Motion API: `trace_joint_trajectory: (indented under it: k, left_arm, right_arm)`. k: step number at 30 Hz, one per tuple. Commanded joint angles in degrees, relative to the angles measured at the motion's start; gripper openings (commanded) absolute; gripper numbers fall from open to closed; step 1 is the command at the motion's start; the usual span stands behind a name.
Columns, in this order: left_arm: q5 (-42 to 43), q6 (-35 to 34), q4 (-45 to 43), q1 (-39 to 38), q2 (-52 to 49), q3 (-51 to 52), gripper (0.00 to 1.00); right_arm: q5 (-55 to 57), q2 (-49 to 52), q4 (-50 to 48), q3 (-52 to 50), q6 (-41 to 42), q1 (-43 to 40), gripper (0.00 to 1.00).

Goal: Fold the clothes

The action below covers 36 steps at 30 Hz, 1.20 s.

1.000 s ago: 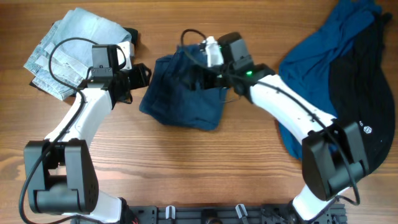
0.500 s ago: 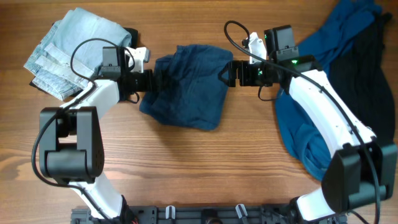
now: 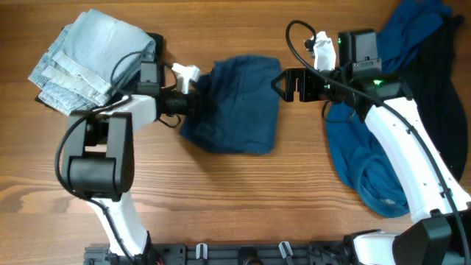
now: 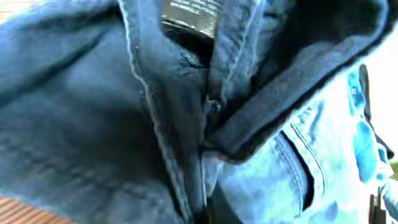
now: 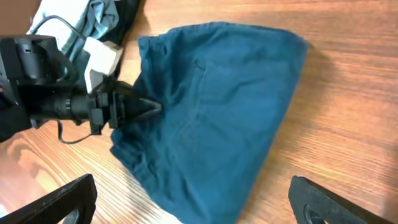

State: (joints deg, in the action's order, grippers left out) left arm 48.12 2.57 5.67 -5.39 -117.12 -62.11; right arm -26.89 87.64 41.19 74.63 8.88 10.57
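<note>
Left gripper [image 3: 193, 103]: clamped on left edge of navy shorts [image 3: 239, 103]
Right gripper [image 3: 280, 85]: fingers spread apart, just beside shorts

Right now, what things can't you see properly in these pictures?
- Label on the navy shorts: left wrist view, blurred and cut by the top edge, unreadable.
- Black garment: overhead, cut off by the right edge.
- Dark thing beside the pale jeans: overhead, mostly under the jeans.
- Blue shirt: overhead, the right arm covers its middle.
</note>
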Motion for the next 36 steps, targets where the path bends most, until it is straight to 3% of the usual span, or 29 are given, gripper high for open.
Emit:
trace_joint_trajectory:
  k: [1, 5, 11, 16, 25, 30, 36]
  left_arm:
    - [2.01, -4.57, -3.91, -1.31, -0.74, -0.28, 0.04]
    - [2.03, -22.51, -12.0, 0.76, 0.79, -1.27, 0.04]
    - [-0.28, -42.99, -25.83, 5.25, 11.47, -1.99, 0.04]
    - [-6.8, -54.1, -36.57, 9.27, 20.92, -1.99, 0.04]
    - [-18.51, -53.27, -36.81, 20.24, 27.61, -1.99, 0.04]
    - [-18.51, -41.72, -37.99, 24.06, 26.69, -2.01, 0.04]
    - [-9.73, -31.21, -38.47, 25.11, 19.45, -7.93, 0.04]
  right_arm:
    - [0.57, -1.09, 0.35, 0.59, -0.79, -0.87, 1.0]
    - [2.36, -1.07, 0.48, 0.59, 0.57, -2.12, 1.0]
    - [10.69, -0.79, 0.92, 0.57, 4.76, -3.41, 1.0]
    - [10.88, -0.74, 0.87, 0.57, 4.61, -3.43, 1.0]
    - [10.82, 0.94, 1.18, 0.24, 4.52, -3.41, 1.0]
    - [10.82, 2.82, 1.36, -0.09, 4.55, -3.41, 1.0]
    - [10.82, 2.91, 1.86, -0.09, 3.82, -3.41, 1.0]
